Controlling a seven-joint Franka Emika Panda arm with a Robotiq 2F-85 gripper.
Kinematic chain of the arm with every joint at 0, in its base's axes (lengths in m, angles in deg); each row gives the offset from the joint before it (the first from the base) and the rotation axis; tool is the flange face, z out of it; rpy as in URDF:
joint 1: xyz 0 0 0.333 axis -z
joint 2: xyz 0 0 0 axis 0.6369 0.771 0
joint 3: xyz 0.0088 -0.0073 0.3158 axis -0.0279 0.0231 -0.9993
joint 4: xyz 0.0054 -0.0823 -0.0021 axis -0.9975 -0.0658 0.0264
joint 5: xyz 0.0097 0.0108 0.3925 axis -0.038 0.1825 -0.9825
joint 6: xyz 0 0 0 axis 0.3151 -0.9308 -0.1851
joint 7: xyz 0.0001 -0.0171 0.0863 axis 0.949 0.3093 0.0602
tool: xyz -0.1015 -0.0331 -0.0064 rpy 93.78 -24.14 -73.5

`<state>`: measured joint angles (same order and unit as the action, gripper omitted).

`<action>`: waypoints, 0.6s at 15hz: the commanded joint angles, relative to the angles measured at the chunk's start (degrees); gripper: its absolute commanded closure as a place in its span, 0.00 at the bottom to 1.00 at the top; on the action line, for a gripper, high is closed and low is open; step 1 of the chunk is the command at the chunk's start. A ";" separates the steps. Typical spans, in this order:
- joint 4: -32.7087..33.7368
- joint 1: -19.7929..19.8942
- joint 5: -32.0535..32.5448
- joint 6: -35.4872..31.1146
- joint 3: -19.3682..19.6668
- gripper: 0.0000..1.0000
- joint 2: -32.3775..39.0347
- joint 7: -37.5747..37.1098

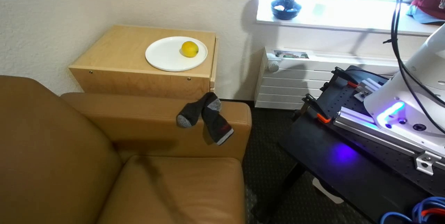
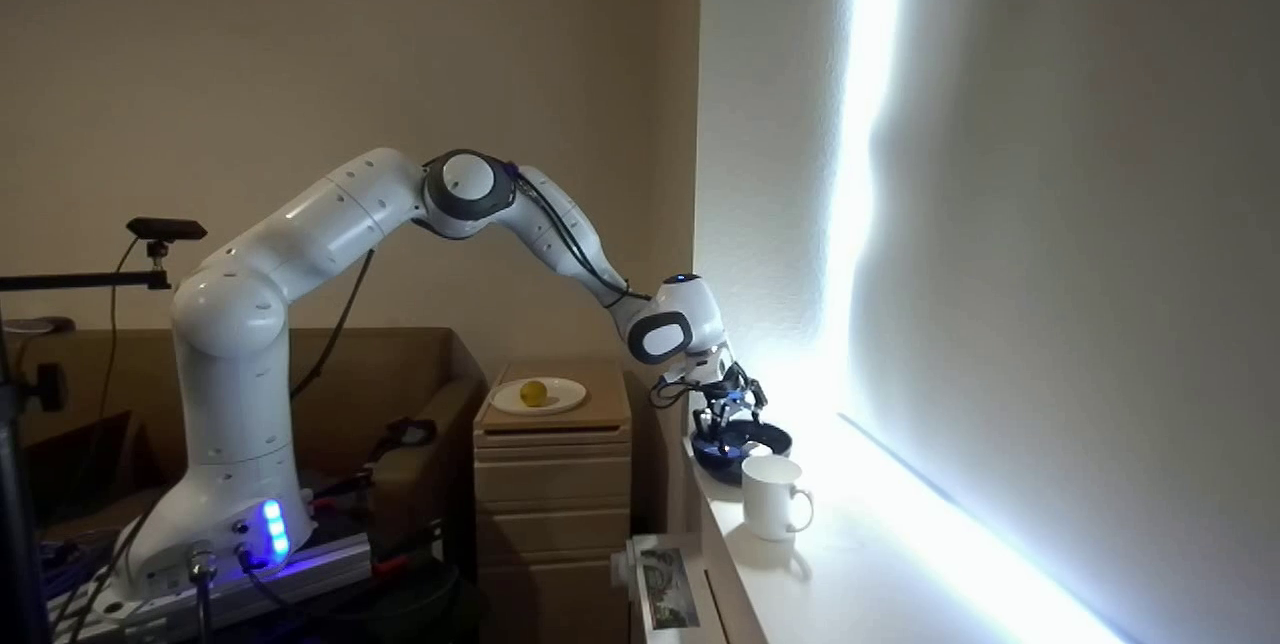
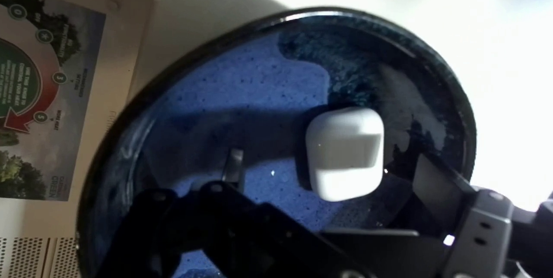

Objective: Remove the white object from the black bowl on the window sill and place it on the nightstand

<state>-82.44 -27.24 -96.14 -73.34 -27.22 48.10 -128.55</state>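
The white object, a small rounded white case, lies inside the black bowl in the wrist view. It shows as a small white patch in both exterior views. The dark bowl, blue inside, stands on the white window sill. My gripper is open and reaches down into the bowl. One finger is to each side of the white object in the wrist view, with gaps; its depth relative to the object is hard to judge. The light-wood nightstand stands left of the sill.
A white plate with a lemon sits on the nightstand. A white mug stands close beside the bowl on the sill. A cap lies farther along. A radiator is below; a brown armchair with socks is near the nightstand.
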 commanded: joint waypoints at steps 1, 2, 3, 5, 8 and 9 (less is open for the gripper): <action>5.74 2.67 0.22 2.73 -1.17 0.00 4.02 -1.85; 6.81 3.08 0.28 3.46 -1.29 0.00 4.79 -2.19; 7.89 3.70 0.21 3.90 -1.71 0.00 5.47 -2.17; 9.78 4.27 0.30 4.26 -1.78 0.00 6.57 -2.71; 11.80 5.73 0.07 5.54 -3.15 0.00 7.39 -2.11; 12.43 6.81 -0.20 7.78 -4.42 0.00 7.07 -1.17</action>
<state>-74.06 -23.60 -96.16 -69.50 -28.58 53.52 -130.58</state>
